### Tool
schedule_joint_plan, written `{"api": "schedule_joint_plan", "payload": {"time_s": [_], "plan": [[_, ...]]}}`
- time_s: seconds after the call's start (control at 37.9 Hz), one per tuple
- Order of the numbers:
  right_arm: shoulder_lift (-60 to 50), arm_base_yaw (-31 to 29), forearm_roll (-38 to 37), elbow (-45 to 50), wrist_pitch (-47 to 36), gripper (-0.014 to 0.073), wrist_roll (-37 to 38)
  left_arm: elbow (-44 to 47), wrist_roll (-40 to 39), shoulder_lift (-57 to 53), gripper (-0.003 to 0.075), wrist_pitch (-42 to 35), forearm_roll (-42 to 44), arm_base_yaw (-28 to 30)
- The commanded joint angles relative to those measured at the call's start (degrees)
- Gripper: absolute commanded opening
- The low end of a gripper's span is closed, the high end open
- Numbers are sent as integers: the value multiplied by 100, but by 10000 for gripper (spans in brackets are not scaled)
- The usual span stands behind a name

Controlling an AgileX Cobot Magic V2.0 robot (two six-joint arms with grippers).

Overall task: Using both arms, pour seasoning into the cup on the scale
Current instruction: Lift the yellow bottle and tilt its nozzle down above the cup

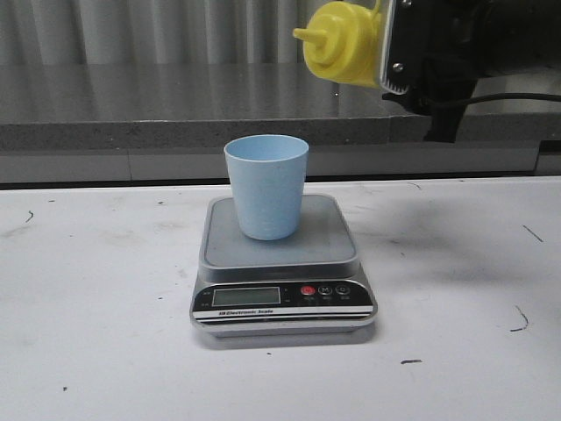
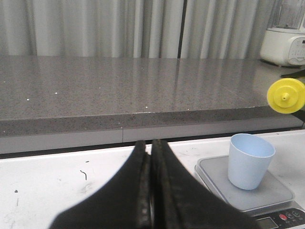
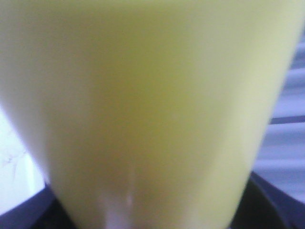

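The right tool [image 1: 394, 53] holds the seasoning [image 1: 344, 44] tipped sideways; the cup [image 1: 266, 184] sits below its nozzle and aside, so pouring now likely misses; left tool [image 2: 151, 191] closed, empty.

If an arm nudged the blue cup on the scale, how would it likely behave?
The cup looks like thin matte plastic and shows nothing inside, so it is probably light and would slide easily. It narrows toward its base, so a push near the rim may tip it. The scale platform looks smooth, giving little grip.
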Motion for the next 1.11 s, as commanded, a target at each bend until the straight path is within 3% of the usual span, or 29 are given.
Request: {"api": "schedule_joint_plan", "payload": {"time_s": [0.0, 0.16, 0.32, 0.55, 0.82, 0.95, 1.08], "plan": [[-126, 32, -4, -517, -213, 87, -655, -144, -41, 59, -20, -488, -59, -4], [139, 32, -4, -1112, 201, 87, -1461, -144, -41, 59, -20, -488, -59, -4], [145, 83, -12, -1273, 2, 85, -2467, -144, -41, 59, -20, -488, -59, -4], [145, 256, -19, -1273, -639, 85, -2832, -144, -41, 59, -20, -488, -59, -4], [145, 484, -28, -1273, -776, 85, -3941, -144, -41, 59, -20, -488, -59, -4], [145, 484, 229, -1266, -753, 85, -3685, -144, -41, 59, -20, -488, -59, -4], [145, 484, 587, -1266, -770, 85, -1839, -144, -41, 59, -20, -488, -59, -4]]}}
